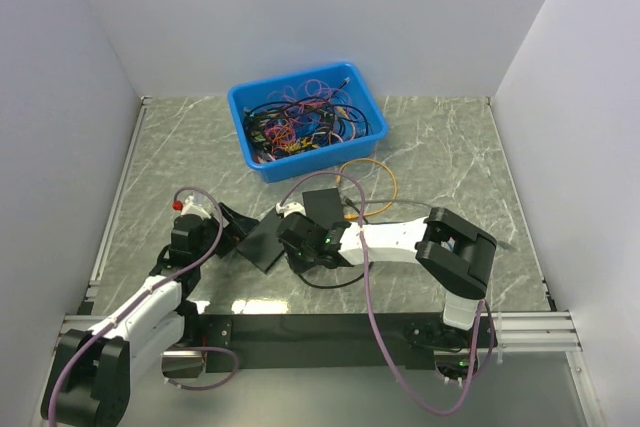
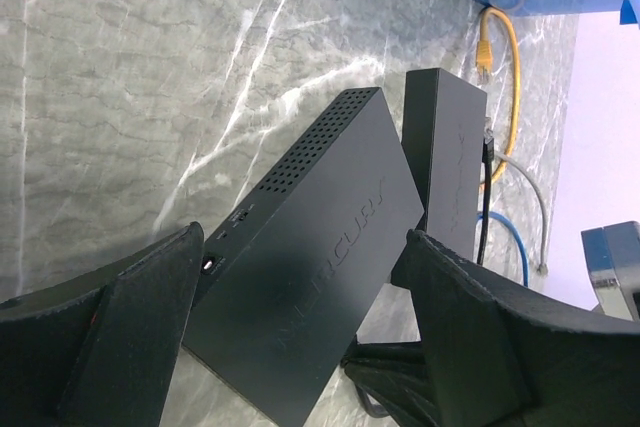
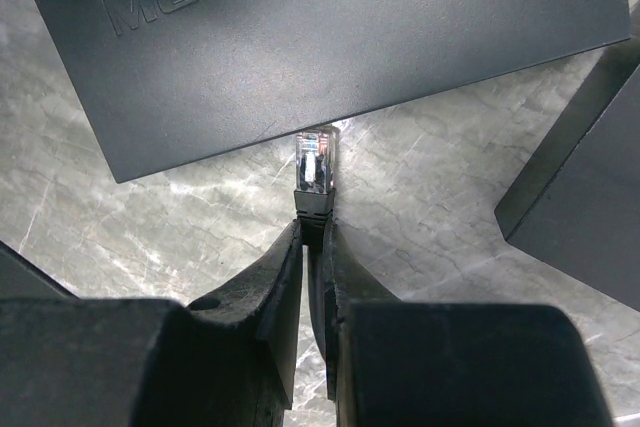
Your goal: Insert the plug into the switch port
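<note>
Pinching the plug (image 3: 316, 162) by its black boot with the right end effector (image 3: 312, 232), fingers drawn narrow around it. Points the clear tip straight at the near side of the switch (image 3: 330, 37), right up at its edge (port itself hidden from the right wrist view). Holds the left end effector (image 2: 303, 247), spread wide, at the far side of the same switch. Sits on the marble worktop (image 1: 450, 147) just beside a second black box (image 2: 445, 157), with a yellow cable (image 2: 515, 67) and the blue bin (image 1: 305, 127) of tangled cables farther back.
</note>
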{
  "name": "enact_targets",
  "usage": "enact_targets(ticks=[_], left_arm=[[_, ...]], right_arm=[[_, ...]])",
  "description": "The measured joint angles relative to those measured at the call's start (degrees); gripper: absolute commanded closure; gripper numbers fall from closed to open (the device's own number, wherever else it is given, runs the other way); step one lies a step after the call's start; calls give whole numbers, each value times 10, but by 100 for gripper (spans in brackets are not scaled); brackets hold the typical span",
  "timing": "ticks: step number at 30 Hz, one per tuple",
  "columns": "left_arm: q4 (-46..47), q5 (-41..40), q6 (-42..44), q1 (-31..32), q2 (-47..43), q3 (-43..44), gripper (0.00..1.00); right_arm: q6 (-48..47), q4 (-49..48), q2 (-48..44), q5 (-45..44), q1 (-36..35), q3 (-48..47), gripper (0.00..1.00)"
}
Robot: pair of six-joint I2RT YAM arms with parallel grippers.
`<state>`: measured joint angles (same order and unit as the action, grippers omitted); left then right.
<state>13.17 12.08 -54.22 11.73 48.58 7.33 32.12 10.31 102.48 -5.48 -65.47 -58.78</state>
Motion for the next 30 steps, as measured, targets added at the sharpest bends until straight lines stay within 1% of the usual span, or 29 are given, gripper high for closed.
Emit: enact_targets(ticks=[13,26,30], left_arm=[[20,-1,21,0,7,0,11],[76,14,47,0,62,3,10],[98,16,61,0,94,16,11]], right_arm=[[3,-24,-1,-1,0,11,100],[17,-66,-3,-25,-15,30,100],[20,-68,-3,-35,-19,31,100]])
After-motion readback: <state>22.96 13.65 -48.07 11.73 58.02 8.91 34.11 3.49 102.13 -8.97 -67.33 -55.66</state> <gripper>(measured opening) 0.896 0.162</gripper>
